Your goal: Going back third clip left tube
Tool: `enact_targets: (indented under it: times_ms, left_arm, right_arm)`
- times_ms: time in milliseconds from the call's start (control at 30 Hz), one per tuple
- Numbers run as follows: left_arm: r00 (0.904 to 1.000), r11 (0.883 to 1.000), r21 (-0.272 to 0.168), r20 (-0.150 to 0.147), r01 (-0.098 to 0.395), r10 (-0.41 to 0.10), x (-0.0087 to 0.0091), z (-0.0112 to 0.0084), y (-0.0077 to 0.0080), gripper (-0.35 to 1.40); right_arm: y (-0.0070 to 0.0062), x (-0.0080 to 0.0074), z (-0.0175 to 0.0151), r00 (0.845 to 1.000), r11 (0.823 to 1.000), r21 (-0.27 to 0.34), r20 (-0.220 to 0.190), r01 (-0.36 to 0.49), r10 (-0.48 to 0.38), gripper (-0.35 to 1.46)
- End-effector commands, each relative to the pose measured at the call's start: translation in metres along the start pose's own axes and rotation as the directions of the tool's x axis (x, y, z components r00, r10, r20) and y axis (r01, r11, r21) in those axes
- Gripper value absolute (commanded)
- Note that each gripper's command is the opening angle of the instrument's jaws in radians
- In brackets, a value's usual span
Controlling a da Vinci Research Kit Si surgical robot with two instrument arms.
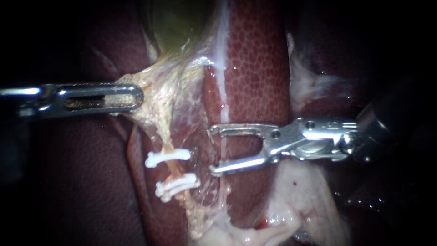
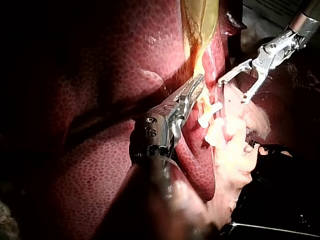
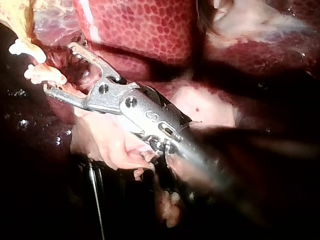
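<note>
Right instrument jaws gape empty at 3 o'clock of three white clips on the left tube, likely soft, slippery, tearable; left instrument clamps pale tissue at 10 o'clock, the safer hold.

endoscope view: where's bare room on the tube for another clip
Bare tube shows above the upper clip, up to the left instrument. Only a short gap lies between it and the lower clips; ragged tissue crowds below.
</note>
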Motion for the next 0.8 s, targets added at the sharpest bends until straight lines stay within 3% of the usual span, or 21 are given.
enact_targets:
  times_ms: [33,400,800]
  left_arm:
    - [1.0000,1.000,0.000,0.000,0.000,0.000,0.0000,0.0000,0.0000,-0.35]
    - [1.0000,1.000,0.000,0.000,0.000,0.000,0.0000,0.0000,0.0000,-0.35]
    - [1.0000,1.000,-0.002,0.002,-0.001,0.001,0.0002,0.0005,0.0002,-0.35]
  right_arm:
    - [-0.0001,0.0002,-0.0004,1.000,1.000,0.001,0.000,-0.001,0.001,0.60]
    - [-0.0012,0.0029,-0.0048,1.000,1.000,-0.006,0.002,0.028,-0.028,0.60]
    - [-0.0015,0.0045,-0.0074,0.999,0.999,-0.017,0.005,0.042,-0.042,0.60]
